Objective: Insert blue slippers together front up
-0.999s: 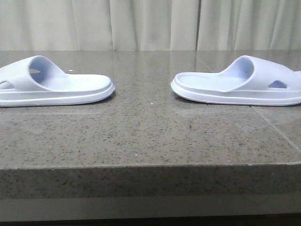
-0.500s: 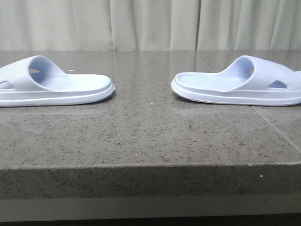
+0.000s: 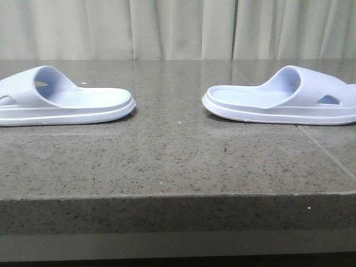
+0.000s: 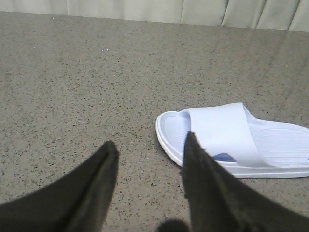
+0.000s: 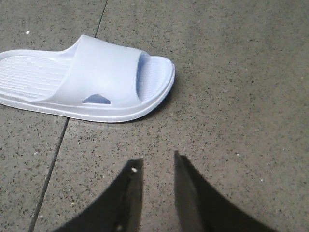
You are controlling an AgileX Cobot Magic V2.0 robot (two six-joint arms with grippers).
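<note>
The left slipper [image 3: 61, 100] is lying flat at the table's [image 3: 178, 161] left edge, heel end facing the middle. The left gripper [image 4: 149, 159] is hovering over bare stone beside it, jaws spread, holding nothing. Well apart, the right slipper [image 3: 283, 97] is sitting sole-down at the right edge. The right gripper [image 5: 154, 179] is hanging near it, fingers slightly parted and empty. Nothing looks started: both grasps, the bringing together and the nesting are all remaining.
</note>
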